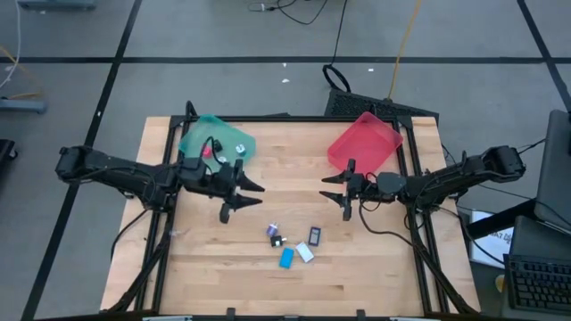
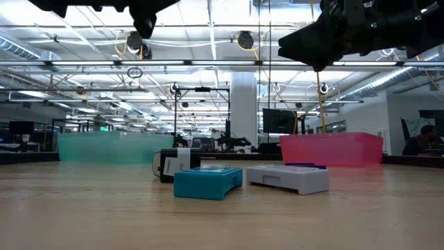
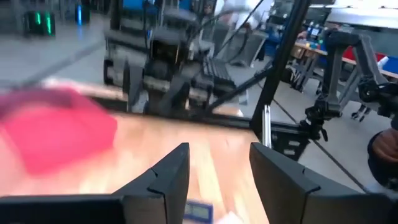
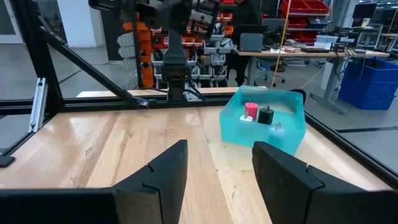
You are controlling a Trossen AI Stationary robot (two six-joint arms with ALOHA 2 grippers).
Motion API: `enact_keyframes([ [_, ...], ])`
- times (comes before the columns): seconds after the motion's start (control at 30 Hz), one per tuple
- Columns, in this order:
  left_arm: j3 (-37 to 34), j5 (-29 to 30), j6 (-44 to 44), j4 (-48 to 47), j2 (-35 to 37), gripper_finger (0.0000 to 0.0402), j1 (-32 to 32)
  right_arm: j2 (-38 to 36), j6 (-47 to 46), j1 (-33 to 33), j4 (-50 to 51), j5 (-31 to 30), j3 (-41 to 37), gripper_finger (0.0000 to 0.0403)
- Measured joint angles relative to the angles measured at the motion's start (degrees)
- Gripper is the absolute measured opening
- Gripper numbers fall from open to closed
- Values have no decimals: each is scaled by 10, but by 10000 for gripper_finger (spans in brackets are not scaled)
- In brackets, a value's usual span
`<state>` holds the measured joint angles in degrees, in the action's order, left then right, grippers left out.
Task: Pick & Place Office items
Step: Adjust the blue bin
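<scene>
Pale, straight-grained wood makes up the table (image 1: 268,285), which sits in a dark metal frame on a grey floor crossed by black lines; the low view shows an open hall behind it with ceiling pipes and lamps.

At the left of the high view, the left gripper (image 1: 245,198) hovers above bare wood just right of the teal tray (image 1: 230,134), its fingers apart and holding nothing. That see-through tray, at the table's upper left, holds four small pieces in the right wrist view: a red block (image 4: 250,111), a black block (image 4: 266,116) and two pale pieces too small to make out.

Low in the centre, five pieces lie in a loose cluster: a purple piece (image 1: 273,231), a black piece (image 1: 278,240), a bright blue block (image 1: 286,259), a white block (image 1: 305,252) and a dark blue block (image 1: 314,235). The two nearest blocks look flat and boxy in the low view.

Right of centre, the right gripper (image 1: 338,196) hangs with fingers spread, empty, below the red see-through tray (image 1: 385,130) at the upper right.
</scene>
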<state>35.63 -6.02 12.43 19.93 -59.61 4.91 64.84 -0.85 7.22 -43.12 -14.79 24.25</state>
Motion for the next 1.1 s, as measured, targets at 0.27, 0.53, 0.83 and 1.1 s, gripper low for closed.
enact_keyframes([
  [0.27,0,81,67,-264,-25,176,15,0,0,0,0,0,0,169],
  [0.53,0,209,350,-607,-69,145,23,0,1,0,1,0,0,169],
  [0.83,0,382,541,-734,-88,110,2,0,15,0,1,-1,0,169],
  [1.1,-26,373,534,-717,-97,99,-78,0,15,0,2,-1,0,169],
])
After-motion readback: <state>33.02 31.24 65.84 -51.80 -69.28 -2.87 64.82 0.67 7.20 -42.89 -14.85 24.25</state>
